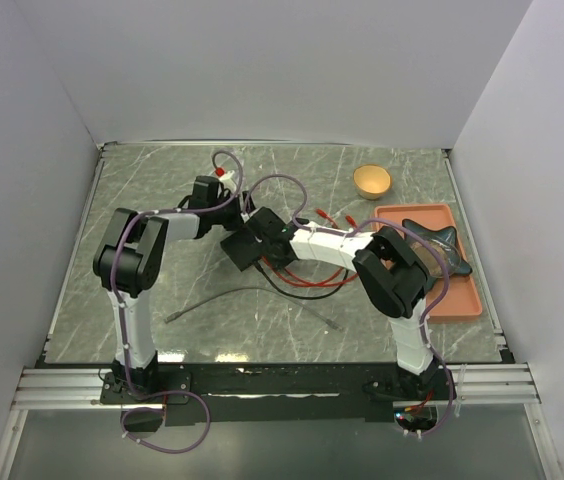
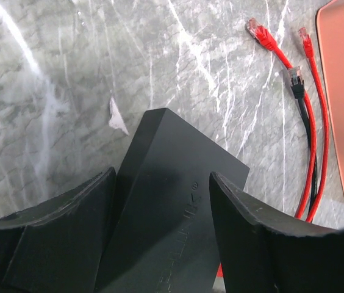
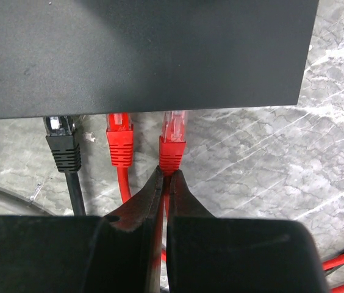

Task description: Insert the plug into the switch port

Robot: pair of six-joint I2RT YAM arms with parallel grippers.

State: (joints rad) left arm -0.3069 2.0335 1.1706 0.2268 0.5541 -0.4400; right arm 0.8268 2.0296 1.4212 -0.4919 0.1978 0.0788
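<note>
I've got the right gripper (image 3: pixel 166 174) clamped on the plug (image 3: pixel 172 139) by its tail end at the switch box (image 3: pixel 141 55) near-right edge, left gripper (image 2: pixel 161 174) wide astride the box, grip unclear, so next it's a straight push in.

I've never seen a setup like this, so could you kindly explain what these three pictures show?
Two robot arms stand at a stone-patterned table. The wide picture looks down from above; the other two come from wrist cameras. The left claw is open astride a flat black switch box. The right claw is shut on a red plug, its tip at the box's edge, beside a second red plug and a black plug. An orange tray, a small bowl and loose cables lie nearby.
</note>
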